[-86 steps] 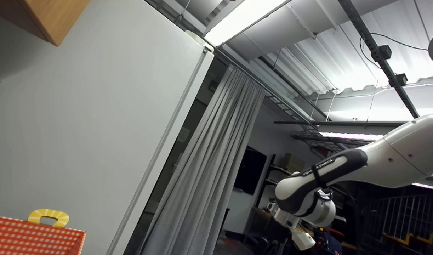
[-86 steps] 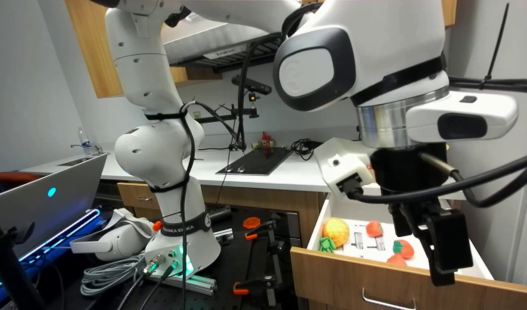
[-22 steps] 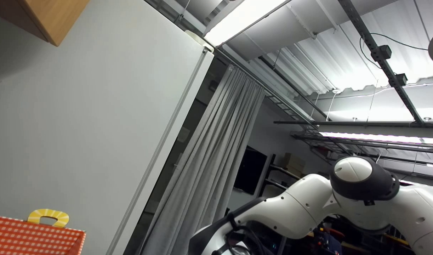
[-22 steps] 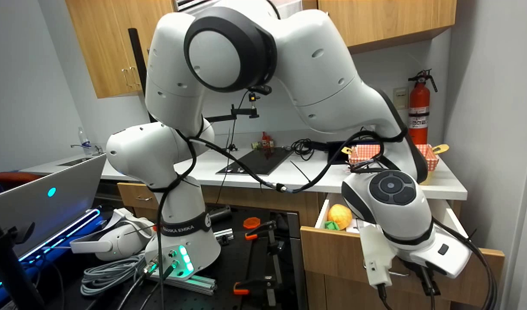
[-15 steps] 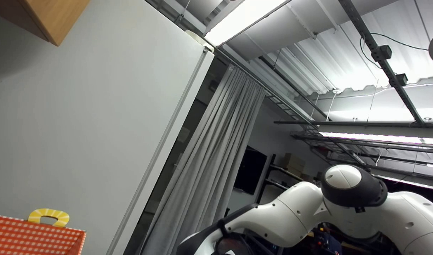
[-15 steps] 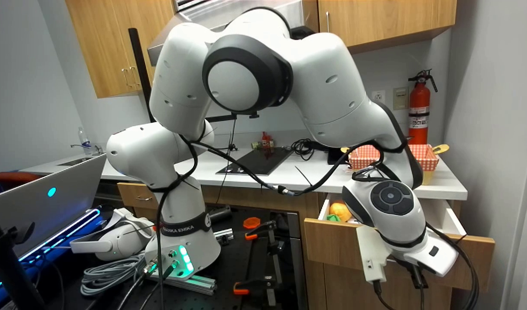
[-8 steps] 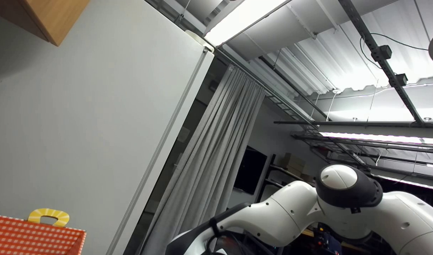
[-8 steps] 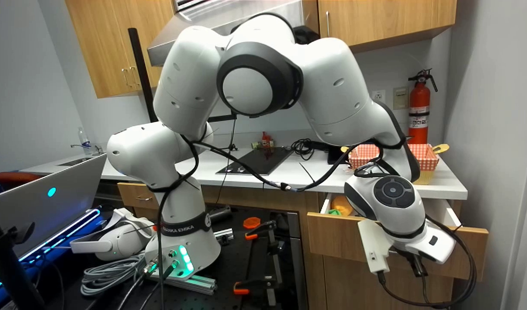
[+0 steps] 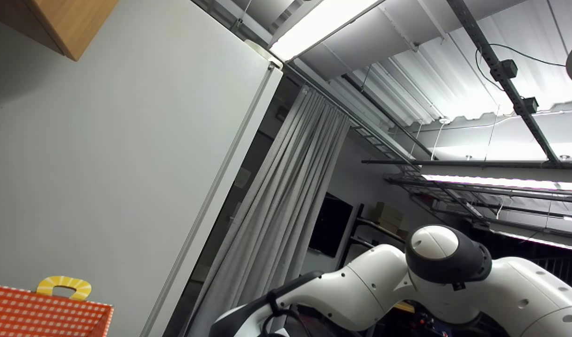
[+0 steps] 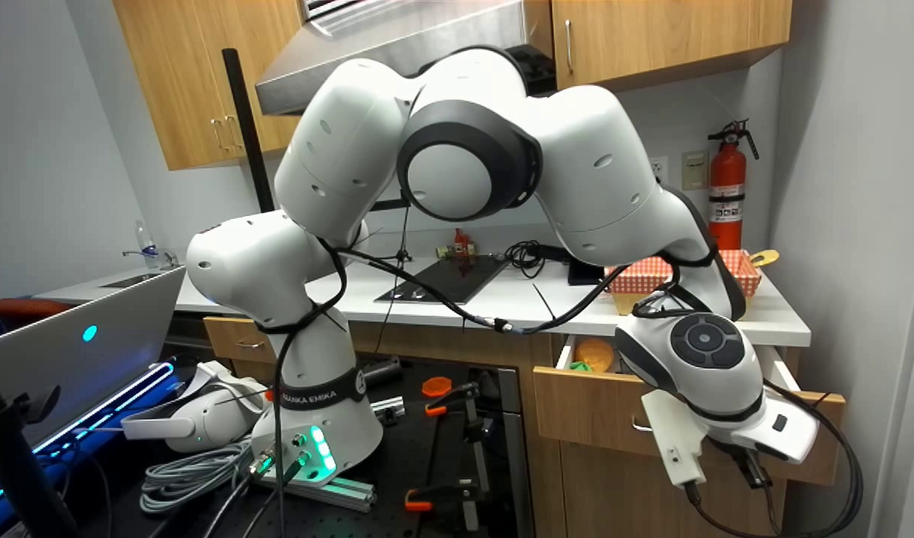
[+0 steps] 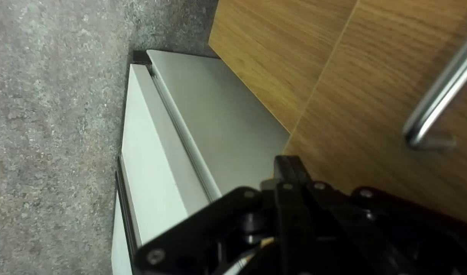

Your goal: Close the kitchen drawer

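Exterior view, drawer [image 10: 587,407]: is standing partly open beneath the white worktop [image 10: 784,317], its front sitting further in than a second ago.
Handle [image 11: 445,91]: is gleaming ungripped.
Gripper [image 11: 289,166]: is holding its tips together, empty; drawer contact is remaining unclear.
Arm [image 10: 613,183]: is seemingly advancing the closing, probably needing more pushing.

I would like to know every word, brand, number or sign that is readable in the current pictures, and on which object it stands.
"FRANKA EMIKA" (first letter unclear): black band on the robot arm's base.
Fire extinguisher's label: printed, too small to read.
Bottle's blue label: too blurred.
Laptop's glowing emblem: no legible letters.
I can read nothing else.
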You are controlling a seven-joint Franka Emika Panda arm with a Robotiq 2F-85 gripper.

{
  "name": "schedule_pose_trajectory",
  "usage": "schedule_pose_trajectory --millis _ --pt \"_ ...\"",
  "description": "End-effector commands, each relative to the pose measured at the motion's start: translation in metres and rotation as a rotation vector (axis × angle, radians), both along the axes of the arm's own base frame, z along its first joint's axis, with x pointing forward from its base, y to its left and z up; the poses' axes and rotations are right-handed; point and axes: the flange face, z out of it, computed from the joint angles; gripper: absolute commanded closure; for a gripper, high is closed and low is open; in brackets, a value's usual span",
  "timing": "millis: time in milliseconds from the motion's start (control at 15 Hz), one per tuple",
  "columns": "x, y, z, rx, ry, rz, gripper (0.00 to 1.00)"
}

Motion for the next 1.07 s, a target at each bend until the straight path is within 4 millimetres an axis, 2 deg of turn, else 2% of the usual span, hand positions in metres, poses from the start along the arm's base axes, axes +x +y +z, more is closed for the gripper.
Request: schedule_pose_trajectory --millis 0,333,1000 --pt "0.022 0.011 0.0 0.021 -0.041 0.023 1.0" --pt "0.037 0.035 0.006 0.091 -0.062 0.025 1.0" --pt "0.043 0.094 -0.012 0.212 -0.055 0.06 1.0"
